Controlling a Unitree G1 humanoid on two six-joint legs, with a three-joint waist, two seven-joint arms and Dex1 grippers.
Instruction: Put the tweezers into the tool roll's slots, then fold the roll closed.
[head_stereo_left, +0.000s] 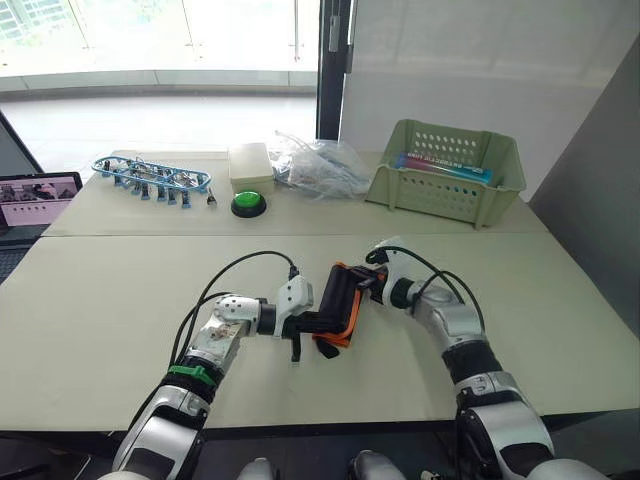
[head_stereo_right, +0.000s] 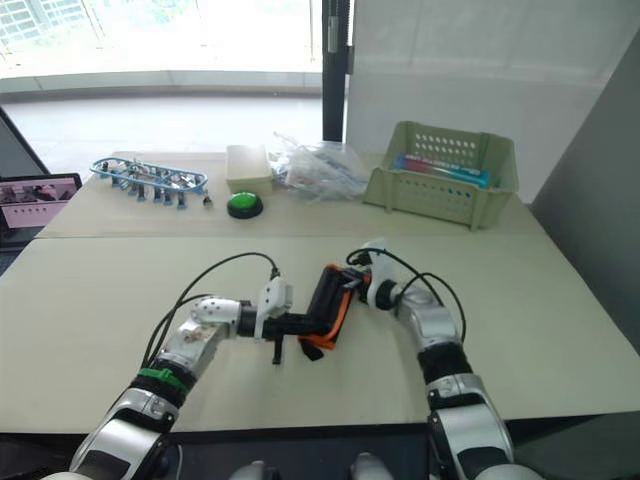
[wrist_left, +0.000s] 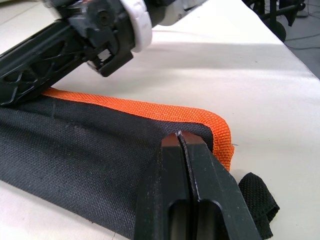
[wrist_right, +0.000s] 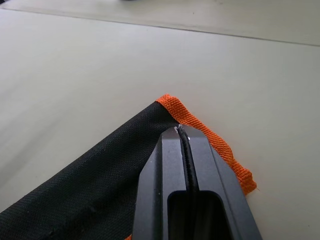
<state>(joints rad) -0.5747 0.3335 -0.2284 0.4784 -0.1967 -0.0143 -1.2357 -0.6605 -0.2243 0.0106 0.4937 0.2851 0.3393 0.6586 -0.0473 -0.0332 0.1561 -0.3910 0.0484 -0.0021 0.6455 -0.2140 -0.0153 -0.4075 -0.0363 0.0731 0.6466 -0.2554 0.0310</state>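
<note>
My left pincer (wrist_left: 181, 142) is clenched, its fingers pressed together on the black fabric of the tool roll (head_stereo_left: 340, 303) near its orange-trimmed corner. My right pincer (wrist_right: 182, 131) is likewise clamped on the roll's opposite orange edge. Between the two the roll sits folded, partly lifted, at the middle of the near counter (head_stereo_left: 120, 300). Well apart, on the far counter, stand a green basket (head_stereo_left: 447, 170), a green button (head_stereo_left: 248, 204) and a blue oval clip hanger.

The tool roll (head_stereo_left: 341, 305), black fabric with orange trim, lies folded mid-table, one edge raised.
</note>
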